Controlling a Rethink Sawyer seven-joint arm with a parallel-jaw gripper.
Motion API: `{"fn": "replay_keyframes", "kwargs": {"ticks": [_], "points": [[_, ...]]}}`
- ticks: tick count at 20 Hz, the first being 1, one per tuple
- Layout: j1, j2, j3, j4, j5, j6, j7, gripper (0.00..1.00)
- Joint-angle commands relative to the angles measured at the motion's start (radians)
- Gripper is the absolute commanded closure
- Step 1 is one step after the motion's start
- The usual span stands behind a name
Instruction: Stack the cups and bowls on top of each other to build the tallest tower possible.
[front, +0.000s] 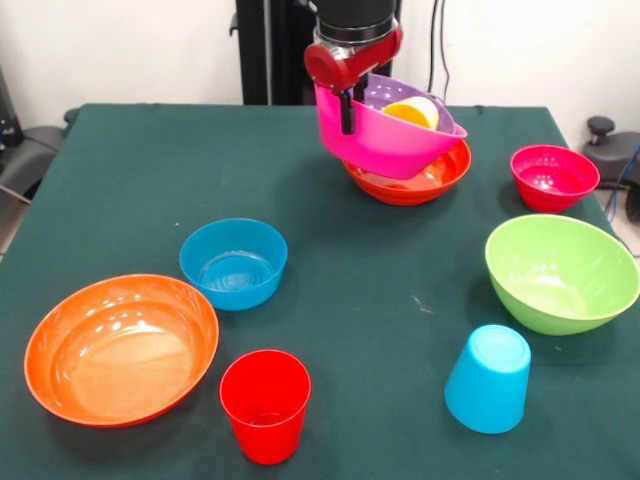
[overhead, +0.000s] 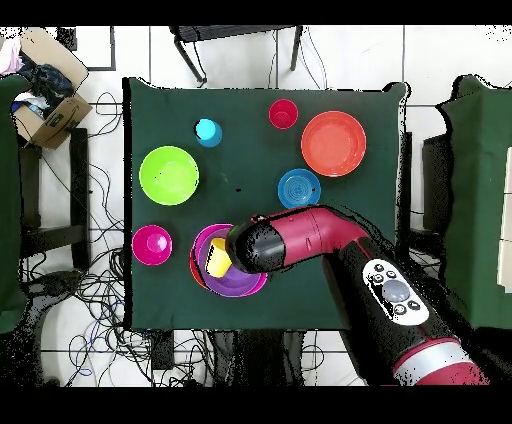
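Reading the front view from left to right, we are seeing a large orange bowl (front: 121, 348) lying at the near left, a small blue bowl (front: 233, 262) just beyond it, and a red cup (front: 265, 404) standing upright near the front edge. All three are sitting apart from one another and well apart from the stack.

In the middle, at the far side by the pedestal, our gripper (front: 347, 110) is coming down from above and is pinching the left rim of the magenta bowl (front: 385, 135), one finger showing outside the wall. That bowl is hanging tilted, its right side dipping toward the second orange bowl (front: 415, 178) directly beneath; whether the two are touching we cannot tell. A purple bowl (front: 395, 95) and a yellow cup (front: 414, 111) are riding inside it. So the tower (front: 400, 150) is being carried almost straight above its base, and we judge the coming move to be mostly downward with some levelling.

Further right, a crimson bowl (front: 553, 177), a lime green bowl (front: 561, 272) and an inverted light blue cup (front: 488, 378) are waiting.
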Motion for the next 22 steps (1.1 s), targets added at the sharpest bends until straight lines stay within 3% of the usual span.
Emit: {"fn": "replay_keyframes", "kwargs": {"ticks": [1, 16, 17, 20, 22], "points": [[0.039, 0.014, -0.031, 0.061, 0.029, -0.045, 0.157, 1.0], [0.051, 0.005, -0.018, 0.091, 0.057, -0.088, 0.174, 1.0], [0.054, 0.006, -0.017, 0.093, 0.053, -0.097, 0.169, 0.0], [0.052, -0.002, -0.028, 0.097, 0.042, -0.144, 0.19, 0.0], [0.036, -0.021, 0.008, 0.103, 0.057, -0.115, 0.14, 0.0]]}}
